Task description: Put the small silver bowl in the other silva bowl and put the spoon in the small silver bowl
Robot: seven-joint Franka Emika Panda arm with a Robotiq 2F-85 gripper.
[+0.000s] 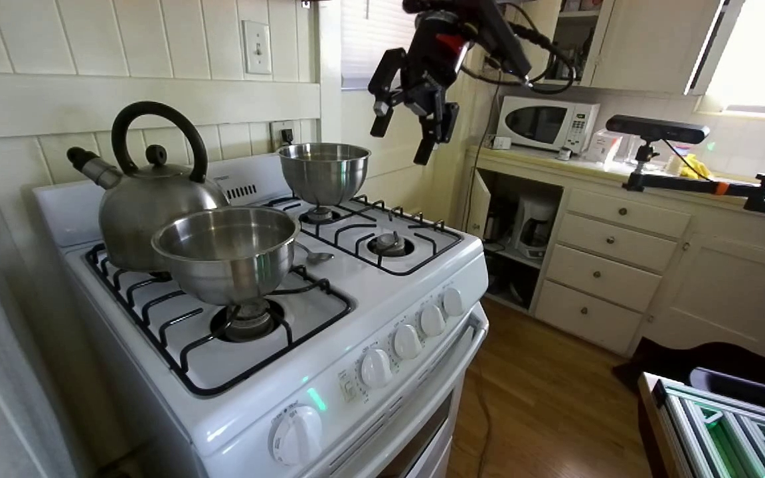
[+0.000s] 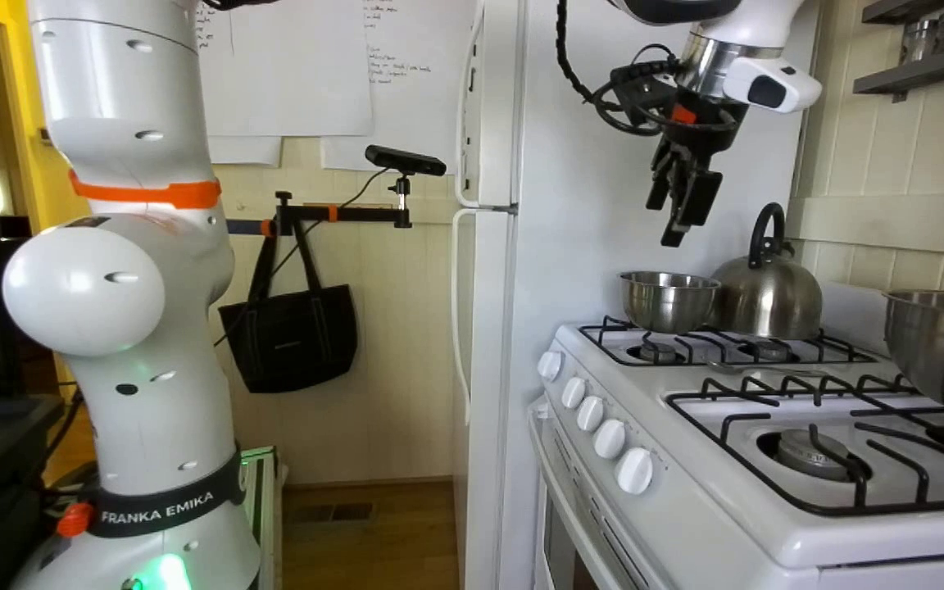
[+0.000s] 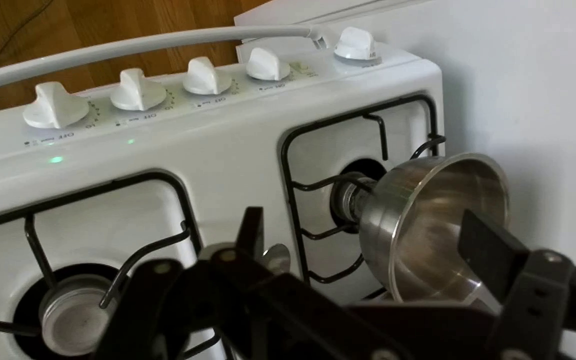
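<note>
"When looking out from the wrist, what to picture first?"

"A black gripper [image 3: 361, 225], hanging above the white stove [image 1: 389, 292], with widely parted fingers [image 3: 490, 245] and nothing held."

"And next, below?"

"The small silver bowl [image 3: 433, 220] (judged the narrower of two), upright on the front burner [image 1: 250, 323] beside the refrigerator [image 2: 587, 221]. Round, so without any long axis to match."

"Lying which way from the gripper?"

"Downward and probably toward the refrigerator. In the wrist view, find the bowl's nearer rim between the two fingers: one across its inside, the other across bare stove. Not touching; well above, in both exterior views."

"Calling for what?"

"Probably a move sideways toward the refrigerator, then down, to straddle that rim with one finger inside."

"And the spoon [image 1: 318, 257]?"

"Lying on the stove between the two pairs of burners, running front to back, with its scoop toward the knobs [image 1: 407, 342]."

"Farther off?"

"The kettle [image 1: 157, 216], just behind the small silver bowl in an exterior view; touching or not, impossible to tell. Then, on the back burner [image 1: 319, 214] farther from the refrigerator, the other silver bowl [image 1: 325, 176], upright."
</note>
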